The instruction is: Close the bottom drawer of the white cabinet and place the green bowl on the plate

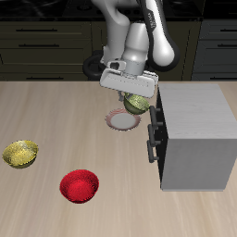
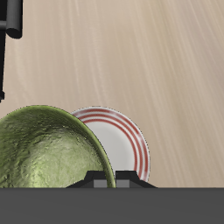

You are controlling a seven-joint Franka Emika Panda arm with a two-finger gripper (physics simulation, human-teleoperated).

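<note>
The fingers (image 1: pixel 137 100) grip the green bowl (image 1: pixel 137 104) by its rim, holding it just above the plate (image 1: pixel 121 119) beside the cabinet (image 1: pixel 190 136).

White arm (image 1: pixel 137 42), black joints

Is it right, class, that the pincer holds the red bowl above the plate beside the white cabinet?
Not quite: the pincer holds the green bowl, as the exterior view shows. It does hang above the plate beside the white cabinet.

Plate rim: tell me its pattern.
The plate has concentric red-and-white rings around the rim; clearest in the wrist view.
</note>
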